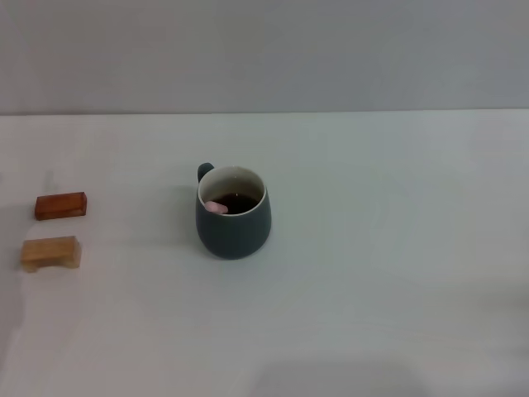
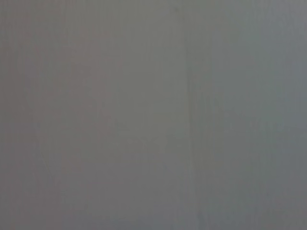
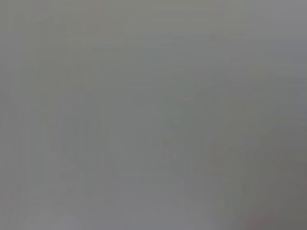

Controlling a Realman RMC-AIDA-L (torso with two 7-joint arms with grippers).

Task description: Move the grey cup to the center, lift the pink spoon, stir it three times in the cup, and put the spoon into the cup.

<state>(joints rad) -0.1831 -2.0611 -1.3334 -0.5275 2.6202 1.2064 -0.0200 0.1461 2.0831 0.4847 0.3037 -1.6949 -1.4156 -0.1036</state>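
Head view: pink spoon [image 1: 217, 207] inside grey cup [image 1: 233, 226].

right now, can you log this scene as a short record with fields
table: white table, seen from the head view
mug: blue-grey mug, upright near the middle, handle toward the back left
contents: dark liquid, with the pink spoon inside, its pink end at the left inner wall
blocks: reddish-brown block and lighter tan block at the left edge, tan one nearer, apart from the mug
arms: neither tool in view
wrist views: plain grey, nothing to tell
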